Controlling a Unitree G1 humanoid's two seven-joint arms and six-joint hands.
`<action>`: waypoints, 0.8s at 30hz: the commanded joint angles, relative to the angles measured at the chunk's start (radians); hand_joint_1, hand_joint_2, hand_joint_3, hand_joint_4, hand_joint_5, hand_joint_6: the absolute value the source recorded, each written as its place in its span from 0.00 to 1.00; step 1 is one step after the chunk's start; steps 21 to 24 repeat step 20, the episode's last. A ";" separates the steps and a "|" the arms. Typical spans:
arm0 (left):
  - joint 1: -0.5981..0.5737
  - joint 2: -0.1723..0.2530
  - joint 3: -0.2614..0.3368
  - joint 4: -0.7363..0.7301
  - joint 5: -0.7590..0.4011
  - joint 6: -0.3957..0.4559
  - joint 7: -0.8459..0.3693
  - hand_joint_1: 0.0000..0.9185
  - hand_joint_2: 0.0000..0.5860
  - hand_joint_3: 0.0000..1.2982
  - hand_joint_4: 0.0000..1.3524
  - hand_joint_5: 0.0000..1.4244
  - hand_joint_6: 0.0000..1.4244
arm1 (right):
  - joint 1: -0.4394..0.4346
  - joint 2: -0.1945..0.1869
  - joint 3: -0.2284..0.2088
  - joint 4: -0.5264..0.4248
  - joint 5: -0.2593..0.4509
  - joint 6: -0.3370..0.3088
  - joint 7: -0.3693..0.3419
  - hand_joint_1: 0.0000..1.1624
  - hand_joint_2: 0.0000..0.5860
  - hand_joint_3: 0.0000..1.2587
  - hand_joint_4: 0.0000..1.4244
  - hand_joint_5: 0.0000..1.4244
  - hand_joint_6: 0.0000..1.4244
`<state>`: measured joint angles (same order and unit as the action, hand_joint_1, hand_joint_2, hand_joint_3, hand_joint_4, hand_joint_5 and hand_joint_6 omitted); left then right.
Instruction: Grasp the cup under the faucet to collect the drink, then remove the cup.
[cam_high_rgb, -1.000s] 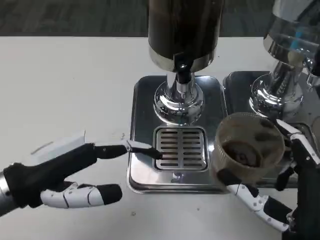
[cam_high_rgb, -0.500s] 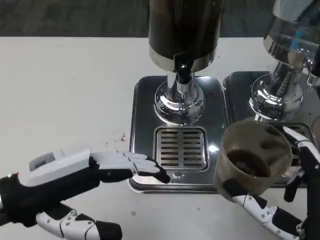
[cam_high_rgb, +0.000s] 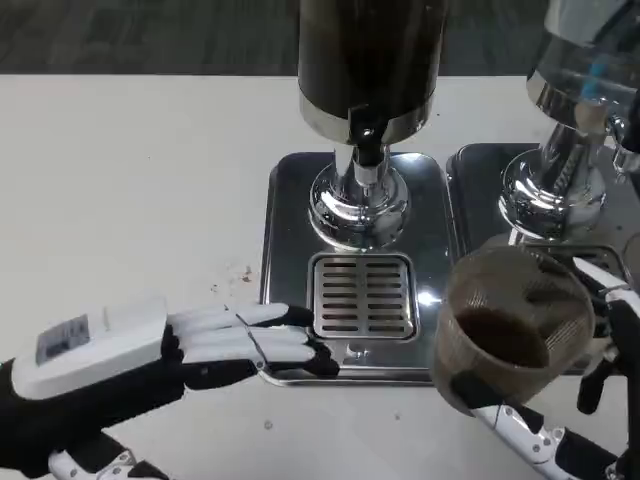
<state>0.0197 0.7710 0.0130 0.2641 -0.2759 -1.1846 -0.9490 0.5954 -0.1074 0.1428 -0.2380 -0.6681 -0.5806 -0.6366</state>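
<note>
My right hand (cam_high_rgb: 575, 400) holds the cup (cam_high_rgb: 512, 325) lifted off to the right of the drip tray (cam_high_rgb: 290, 250), its fingers wrapped around the lower wall from below and from the right side, so the cup sits just up and to the left of that hand's palm. The cup is tilted to the right, mouth to the camera, with dark drink in its bottom. From the cup, the faucet (cam_high_rgb: 366, 135) of the dark dispenser (cam_high_rgb: 370, 60) lies up and to the left, well apart, and the slotted grate (cam_high_rgb: 362, 297) under it lies just to the left and carries nothing. My left hand (cam_high_rgb: 190, 350) hovers flat with fingers stretched out and together, gripping nothing, fingertips toward the tray's front left edge; the cup is far off to its right, across the grate. I judge the filling done and the cup already clear of the spout, so what remains is for the right hand, the nearer one, to carry it away and set it down level.
</note>
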 joint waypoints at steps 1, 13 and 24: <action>0.011 0.025 -0.011 -0.001 -0.026 -0.030 0.028 0.00 0.28 0.14 0.05 0.02 0.06 | 0.007 0.008 -0.011 -0.041 0.021 -0.047 0.004 0.63 0.35 0.50 0.51 0.66 0.89; 0.002 0.037 -0.021 0.016 -0.030 -0.041 0.047 0.00 0.28 0.14 0.05 0.02 0.05 | 0.015 0.023 -0.029 -0.044 0.025 -0.060 0.026 0.63 0.35 0.51 0.52 0.66 0.89; -0.004 0.042 -0.027 0.026 -0.031 -0.046 0.055 0.00 0.28 0.14 0.05 0.02 0.04 | 0.011 0.027 -0.035 -0.039 0.024 -0.064 0.027 0.63 0.35 0.51 0.53 0.66 0.90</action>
